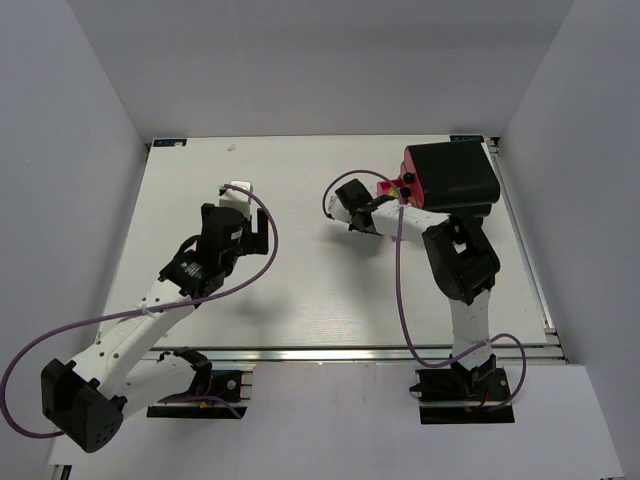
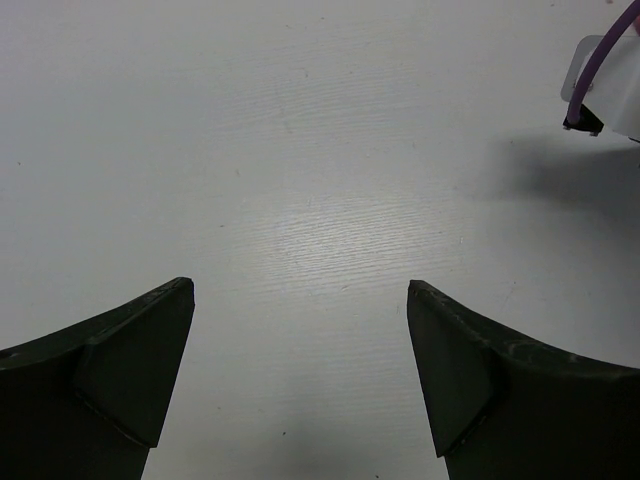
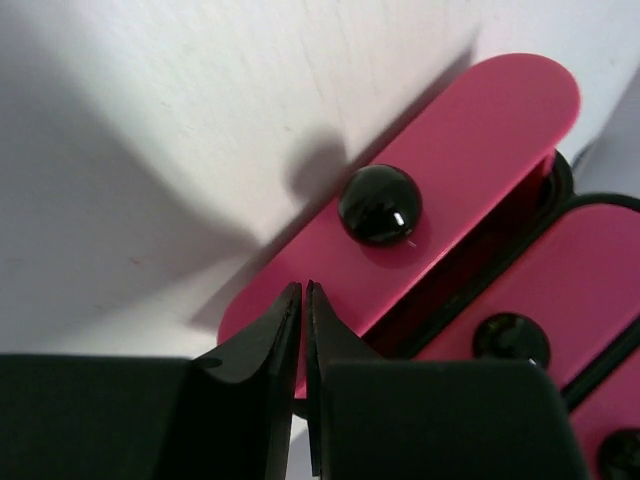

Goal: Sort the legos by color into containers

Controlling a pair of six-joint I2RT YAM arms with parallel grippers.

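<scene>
The containers (image 1: 450,172) are a black stack of drawers at the back right, with magenta fronts (image 3: 470,130) and round dark knobs (image 3: 380,203). My right gripper (image 1: 382,193) is at the stack's front. In the right wrist view its tips (image 3: 303,290) nearly touch, nothing shows between them, and they rest against the lower left end of one magenta front, below its knob. My left gripper (image 1: 235,215) hovers over bare table left of centre, open wide (image 2: 300,300) and empty. A small yellow-green piece, likely a lego, shows by a magenta front in the top view.
The white table (image 1: 300,290) is walled by grey panels on the left, back and right. In the left wrist view a white part with a purple cable (image 2: 600,80) shows at the top right. Purple cables loop beside both arms.
</scene>
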